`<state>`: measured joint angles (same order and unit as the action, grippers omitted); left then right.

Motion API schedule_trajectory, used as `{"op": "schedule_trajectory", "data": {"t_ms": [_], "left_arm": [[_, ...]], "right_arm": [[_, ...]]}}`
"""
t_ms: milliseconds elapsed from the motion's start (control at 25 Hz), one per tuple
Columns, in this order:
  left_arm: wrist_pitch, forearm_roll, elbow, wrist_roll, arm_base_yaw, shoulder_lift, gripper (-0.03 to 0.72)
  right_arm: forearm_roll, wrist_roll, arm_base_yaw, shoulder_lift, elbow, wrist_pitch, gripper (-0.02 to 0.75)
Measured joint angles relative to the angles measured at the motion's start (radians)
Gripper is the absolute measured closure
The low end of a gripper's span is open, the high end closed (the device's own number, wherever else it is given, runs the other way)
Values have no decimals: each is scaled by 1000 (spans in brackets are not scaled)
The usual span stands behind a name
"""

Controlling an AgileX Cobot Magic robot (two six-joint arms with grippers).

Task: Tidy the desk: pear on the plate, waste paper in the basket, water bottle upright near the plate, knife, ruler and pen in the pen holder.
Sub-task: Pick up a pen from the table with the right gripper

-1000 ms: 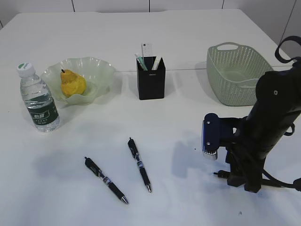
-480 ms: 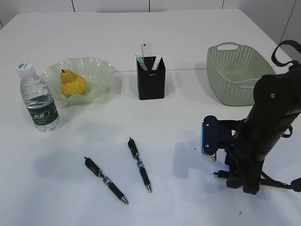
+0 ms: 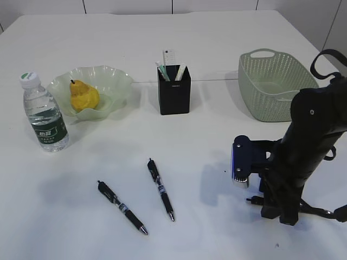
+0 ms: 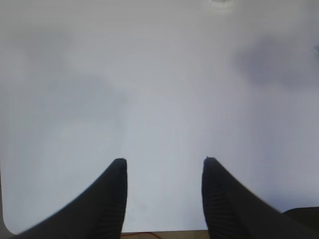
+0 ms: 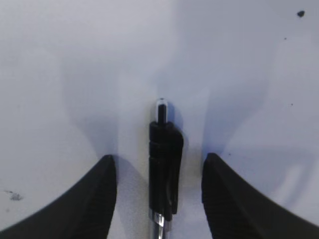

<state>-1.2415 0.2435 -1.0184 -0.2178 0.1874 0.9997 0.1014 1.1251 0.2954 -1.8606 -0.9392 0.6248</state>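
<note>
Right arm has edged slightly down over the last second; right hand (image 5: 158, 167) open, straddling a pen (image 5: 164, 164) on the counter (image 3: 217, 49), not yet gripping; left hand (image 4: 164, 169) open, empty; pen grasp looks next.

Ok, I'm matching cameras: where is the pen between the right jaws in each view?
Exterior: pen lower right, mostly hidden under the right arm.
Left wrist: not in it.
Right wrist: bottom centre, between the open jaws.
Shared landmark: the white desk.
</note>
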Motion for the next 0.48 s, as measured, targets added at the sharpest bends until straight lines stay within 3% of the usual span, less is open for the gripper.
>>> {"op": "schedule_trajectory", "data": {"t_ms": [480], "left_arm": [[0,0,0,0,0,0,347]], "right_arm": [[0,-2,0,0,0,12,297]]}}
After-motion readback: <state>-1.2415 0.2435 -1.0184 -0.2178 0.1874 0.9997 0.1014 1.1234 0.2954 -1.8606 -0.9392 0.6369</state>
